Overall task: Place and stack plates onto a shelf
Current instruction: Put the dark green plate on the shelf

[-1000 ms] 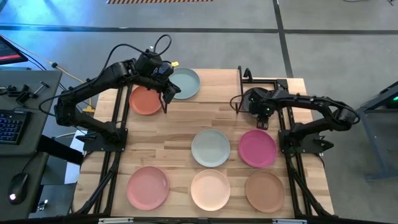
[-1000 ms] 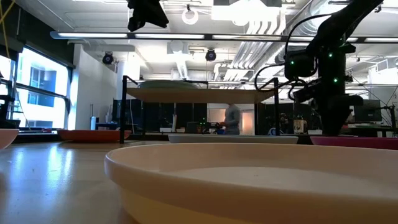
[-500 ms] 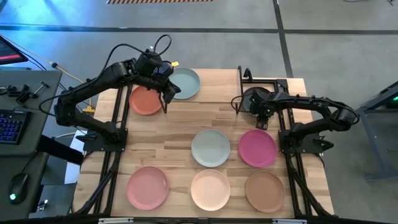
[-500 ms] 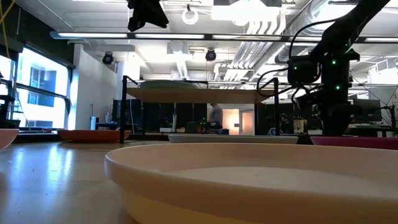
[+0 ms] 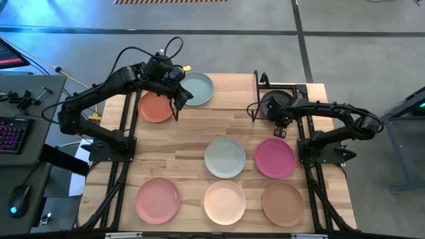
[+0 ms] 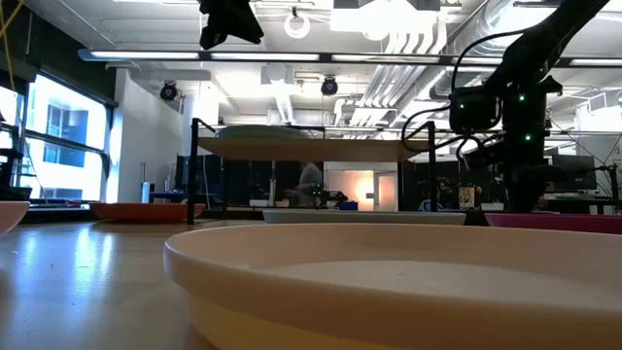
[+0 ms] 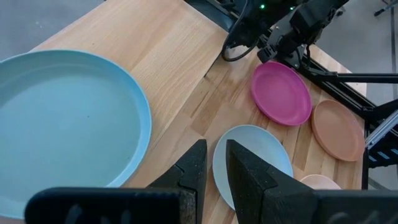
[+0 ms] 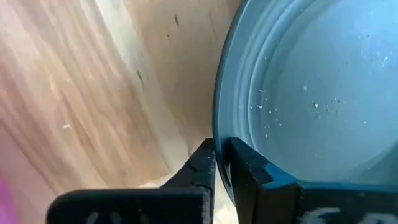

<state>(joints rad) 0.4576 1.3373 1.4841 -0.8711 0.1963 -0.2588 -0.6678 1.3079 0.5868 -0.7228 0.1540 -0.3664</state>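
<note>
The shelf (image 5: 222,93) stands at the table's far side, with the pale mint plate (image 5: 198,88) lying on its left part. Left of the shelf, the orange plate (image 5: 155,107) lies on the table. My left gripper (image 5: 176,117) hangs above the gap between these two plates, its fingers (image 7: 198,163) a narrow gap apart with nothing between them. Right of the shelf lies the dark grey plate (image 5: 273,102). My right gripper (image 8: 222,163) is shut on it. My right gripper holds the dark grey plate by its near rim (image 8: 222,138), on the side toward the magenta plate. One finger is inside the rim and one outside. The fingers point down from above. Whether the plate is off the table cannot be told.
On the table's near half lie the sage green plate (image 5: 224,157), the magenta plate (image 5: 275,158), the pink plate (image 5: 157,199), the cream plate (image 5: 224,202) and the tan-brown plate (image 5: 283,204). The shelf's black legs (image 6: 194,170) stand between the far plates.
My right gripper has moved a little toward the table's right edge and down at the dark grey plate.
</note>
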